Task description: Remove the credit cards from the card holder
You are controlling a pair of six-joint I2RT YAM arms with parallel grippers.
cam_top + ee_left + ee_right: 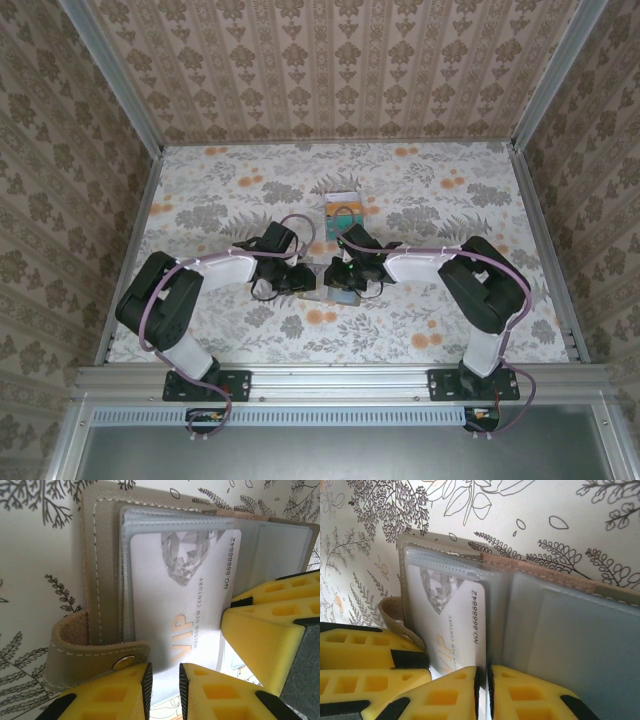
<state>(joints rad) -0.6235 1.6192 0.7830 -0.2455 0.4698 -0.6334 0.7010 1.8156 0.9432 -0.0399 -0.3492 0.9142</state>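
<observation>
Centrally on the floral-print table (450,200), between the two arms, lies the card holder (335,297), spread open with its long axis running from 9 to 3 o'clock in the top view. A small box (342,210) sits apart from it at 12 o'clock.

Seen from the left wrist, the holder is matte olive-grey with pale stitching, and a strap (85,655) with a metal snap curls off at 8 o'clock. Glossy clear plastic sleeves are stacked inside. One holds a silvery credit card (170,620), its long axis from 12 to 6, with gold "VIP" lettering at the 6 end and a diamond print at the 12 end.

The left gripper (166,685) hovers at the card's 6 o'clock edge, its ribbed yellow jaws slightly parted and grasping nothing. The right gripper (483,690) is pinched nearly together on a thin sleeve leaf of the holder.
</observation>
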